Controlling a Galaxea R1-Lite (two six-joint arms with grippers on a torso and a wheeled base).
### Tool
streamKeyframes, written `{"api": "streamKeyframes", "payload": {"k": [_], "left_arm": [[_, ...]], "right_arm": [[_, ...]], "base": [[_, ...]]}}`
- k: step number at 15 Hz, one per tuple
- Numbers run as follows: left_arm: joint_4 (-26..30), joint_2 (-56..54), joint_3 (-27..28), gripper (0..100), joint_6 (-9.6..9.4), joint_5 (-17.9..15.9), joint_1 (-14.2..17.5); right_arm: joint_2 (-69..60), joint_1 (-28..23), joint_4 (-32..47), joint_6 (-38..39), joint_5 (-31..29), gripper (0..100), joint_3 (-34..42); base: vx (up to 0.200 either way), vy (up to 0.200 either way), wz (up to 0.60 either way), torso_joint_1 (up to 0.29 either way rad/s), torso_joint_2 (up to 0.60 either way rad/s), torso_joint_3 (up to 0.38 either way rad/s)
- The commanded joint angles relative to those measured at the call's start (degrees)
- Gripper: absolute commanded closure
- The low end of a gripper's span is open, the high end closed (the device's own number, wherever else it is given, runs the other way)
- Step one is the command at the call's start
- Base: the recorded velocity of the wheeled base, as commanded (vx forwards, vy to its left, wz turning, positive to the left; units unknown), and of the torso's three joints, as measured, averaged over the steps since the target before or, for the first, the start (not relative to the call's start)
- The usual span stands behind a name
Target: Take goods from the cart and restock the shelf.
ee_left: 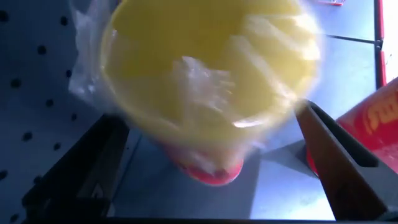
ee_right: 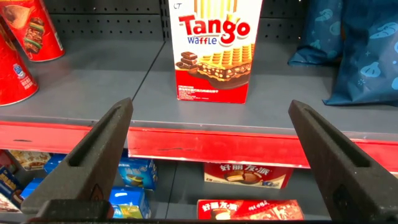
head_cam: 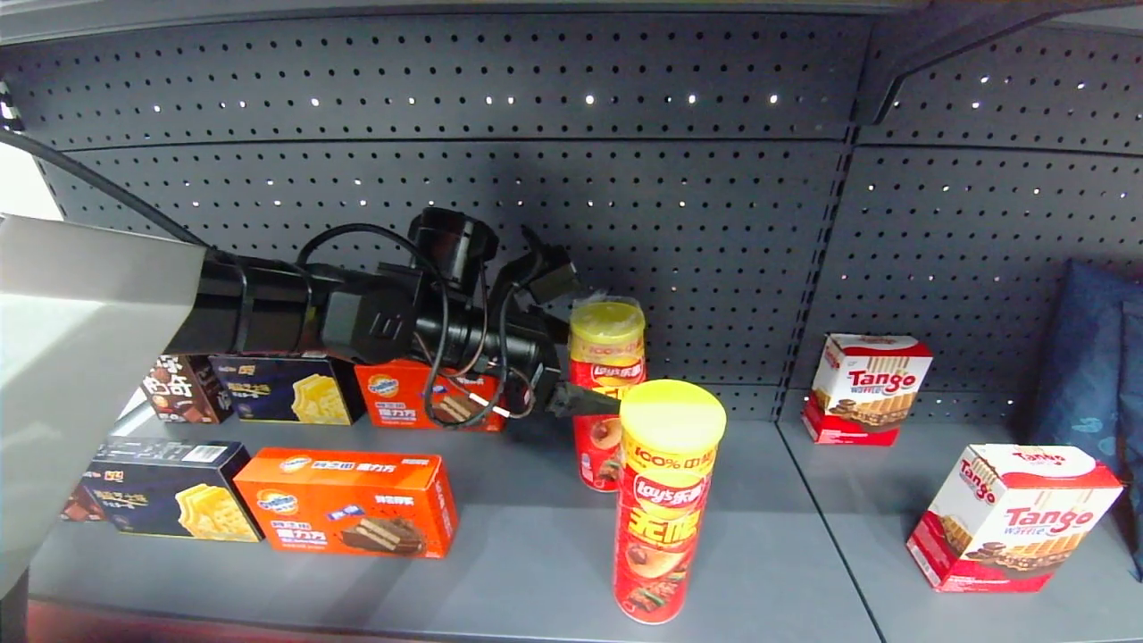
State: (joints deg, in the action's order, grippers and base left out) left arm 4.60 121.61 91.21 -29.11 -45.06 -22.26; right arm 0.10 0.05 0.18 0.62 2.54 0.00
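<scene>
A red chips can with a yellow lid (head_cam: pixel 607 393) stands upright at the back of the grey shelf (head_cam: pixel 536 554). My left gripper (head_cam: pixel 589 400) is open around its upper half, one finger on either side. From the left wrist, the wrapped yellow lid (ee_left: pixel 211 62) sits between the two dark fingers (ee_left: pixel 336 155). A second chips can (head_cam: pixel 665 500) stands in front, closer to the shelf edge. My right gripper (ee_right: pixel 210 106) is open and holds nothing. It hangs in front of the shelf's red edge (ee_right: pixel 217 146), facing a wafer box (ee_right: pixel 214 46).
Orange boxes (head_cam: pixel 353 500) and dark boxes (head_cam: pixel 165 489) lie in two rows on the left. Two wafer boxes (head_cam: pixel 864 386) (head_cam: pixel 1013 516) stand on the right, with blue bags (head_cam: pixel 1094 375) beyond. A pegboard wall (head_cam: pixel 625 223) closes the back. More goods (ee_right: pixel 249 175) fill the shelf below.
</scene>
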Motion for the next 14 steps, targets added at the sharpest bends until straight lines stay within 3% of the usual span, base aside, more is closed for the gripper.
{"api": "streamKeyframes", "payload": {"k": [1, 4, 8, 10, 13, 14], "left_arm": [[-0.4, -3.3, -3.2, 0, -0.16, 0.0, 0.6], [-2.7, -7.6, -9.3, 0, -0.07, 0.0, 1.3], [-3.6, -12.2, -12.1, 0, 0.55, 0.9, 4.1], [-3.6, -13.9, -13.4, 0, 0.72, 4.8, 4.3], [-6.3, -15.4, -16.3, 0, -0.07, 14.4, 3.5], [-8.0, -15.3, -17.2, 0, -0.07, 20.2, 3.1]], "right_arm": [[0.1, 0.0, 0.0, 0.0, 0.0, 0, 0.0], [0.1, 0.0, 0.0, 0.0, 0.0, 0, 0.0], [0.1, 0.0, 0.0, 0.0, 0.0, 0, 0.0], [0.1, 0.0, 0.0, 0.0, 0.0, 0, 0.0], [0.1, 0.0, 0.0, 0.0, 0.0, 0, 0.0], [0.1, 0.0, 0.0, 0.0, 0.0, 0, 0.0]], "base": [[0.0, 0.0, 0.0, 0.0, 0.0, 0.0], [0.0, 0.0, 0.0, 0.0, 0.0, 0.0], [0.0, 0.0, 0.0, 0.0, 0.0, 0.0], [0.0, 0.0, 0.0, 0.0, 0.0, 0.0], [0.0, 0.0, 0.0, 0.0, 0.0, 0.0], [0.0, 0.0, 0.0, 0.0, 0.0, 0.0]]}}
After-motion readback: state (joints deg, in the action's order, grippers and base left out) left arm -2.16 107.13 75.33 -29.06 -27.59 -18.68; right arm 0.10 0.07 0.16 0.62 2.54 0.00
